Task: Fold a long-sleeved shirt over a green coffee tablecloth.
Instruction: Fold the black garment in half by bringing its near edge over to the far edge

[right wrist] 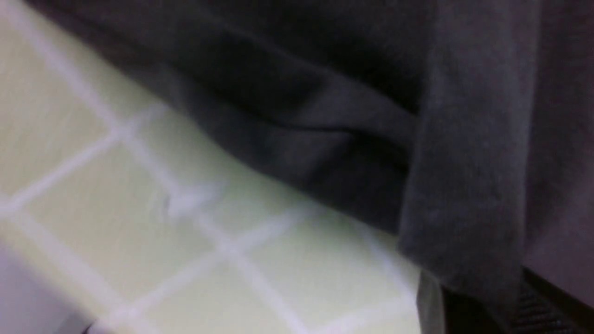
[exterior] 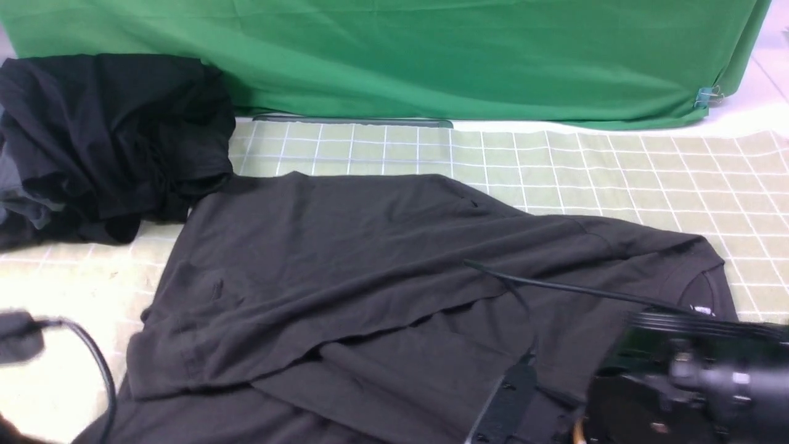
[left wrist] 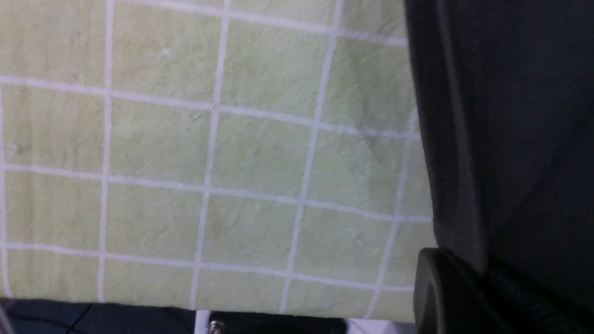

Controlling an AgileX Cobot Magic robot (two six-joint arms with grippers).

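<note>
Right gripper (right wrist: 478, 306) low at near edge, jaws closed, hem of long-sleeved shirt (exterior: 345, 259) seemingly pinched. Left gripper (left wrist: 482, 287) likewise closed on shirt edge. Shirt lies mid-desk on green coffee tablecloth (exterior: 616, 166), one layer laid across body, creased. Judged: early stage; smoothing and further folds left.

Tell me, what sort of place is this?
Likely a staged robot test bench, not a home: plain green sheet as backdrop, gridded tablecloth spread flat, black garments heaped aside.
</note>
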